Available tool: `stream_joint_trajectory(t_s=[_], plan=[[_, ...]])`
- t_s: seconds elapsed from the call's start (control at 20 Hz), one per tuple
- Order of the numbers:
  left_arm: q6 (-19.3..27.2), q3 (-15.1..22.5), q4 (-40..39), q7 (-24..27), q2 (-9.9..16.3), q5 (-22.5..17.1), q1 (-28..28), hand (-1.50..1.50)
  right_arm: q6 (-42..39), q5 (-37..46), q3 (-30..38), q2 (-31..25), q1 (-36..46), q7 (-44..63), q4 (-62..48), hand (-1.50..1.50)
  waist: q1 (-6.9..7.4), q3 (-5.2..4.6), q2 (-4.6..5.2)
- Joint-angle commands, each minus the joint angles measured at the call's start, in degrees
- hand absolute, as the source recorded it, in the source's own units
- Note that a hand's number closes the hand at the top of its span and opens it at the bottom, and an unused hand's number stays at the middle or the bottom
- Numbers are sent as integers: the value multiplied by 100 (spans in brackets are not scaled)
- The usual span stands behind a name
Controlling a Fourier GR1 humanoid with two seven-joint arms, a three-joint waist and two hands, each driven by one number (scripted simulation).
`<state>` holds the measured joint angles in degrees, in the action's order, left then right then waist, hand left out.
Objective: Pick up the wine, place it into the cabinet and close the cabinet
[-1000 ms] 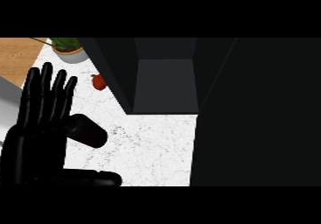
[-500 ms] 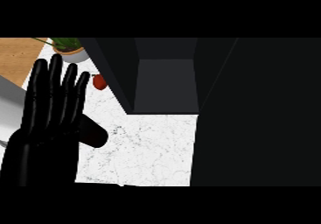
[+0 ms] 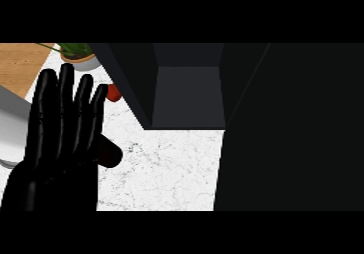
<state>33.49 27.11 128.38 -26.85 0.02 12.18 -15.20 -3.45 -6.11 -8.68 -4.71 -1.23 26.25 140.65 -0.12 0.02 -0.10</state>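
The left hand [image 3: 64, 129] stood at the left with its fingers straight, holding nothing. A small red thing [image 3: 114, 93] peeked out beside its fingertips, mostly hidden. A potted plant [image 3: 80, 54] sat behind on the white desk [image 3: 166, 168]. The dark cabinet [image 3: 188, 94] was open. No wine bottle could be made out.

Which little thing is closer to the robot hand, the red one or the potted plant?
The small red thing: it peeks out right beside the left robot hand fingertips. The potted plant sits farther back, by the wooden board.

even bright light, dark right side
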Motion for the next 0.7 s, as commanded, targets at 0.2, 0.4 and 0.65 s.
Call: stream_joint_trajectory(t_s=[0.2,0.4,0.65], plan=[[376,26,-91,-407,-2,460,-112,-150,71,-418,358,-73,245,525,462,-150,3,0,3],[479,-498,-170,-410,-2,12,-204,-150,210,-5,-124,55,274,823,647,-150,-18,-4,10],[239,-536,164,-53,43,-22,753,-150,162,-89,123,27,676,767,252,-150,17,-3,7]])
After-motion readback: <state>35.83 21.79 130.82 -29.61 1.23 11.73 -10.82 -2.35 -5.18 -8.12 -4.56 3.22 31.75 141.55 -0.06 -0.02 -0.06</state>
